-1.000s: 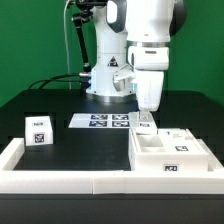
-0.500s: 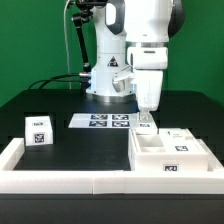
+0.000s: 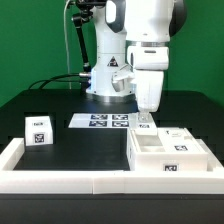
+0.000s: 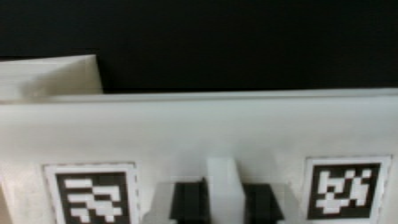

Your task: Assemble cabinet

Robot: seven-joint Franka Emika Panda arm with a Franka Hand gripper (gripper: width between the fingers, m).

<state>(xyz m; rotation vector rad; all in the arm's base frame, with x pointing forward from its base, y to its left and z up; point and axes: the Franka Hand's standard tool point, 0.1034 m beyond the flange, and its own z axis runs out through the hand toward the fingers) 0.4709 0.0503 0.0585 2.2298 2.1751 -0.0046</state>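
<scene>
The cabinet [image 3: 168, 150] is a large white box with tagged panels at the exterior view's right, against the white front rail. My gripper [image 3: 145, 119] reaches straight down at its rear left corner. In the wrist view a white door panel fills the lower part of the frame, with a square tag [image 4: 89, 192] on either side. My gripper [image 4: 222, 196] has its dark fingers [image 4: 183, 203] pressed on both sides of the thin upright white handle of the door panel.
A small white cube [image 3: 38, 130] with two tags stands at the exterior view's left. The marker board [image 3: 103, 121] lies flat before the arm's base. A low white rail [image 3: 70, 180] borders the table's front and left.
The cabinet has shifted slightly toward the exterior view's left with the gripper. The cube and marker board have not moved.
</scene>
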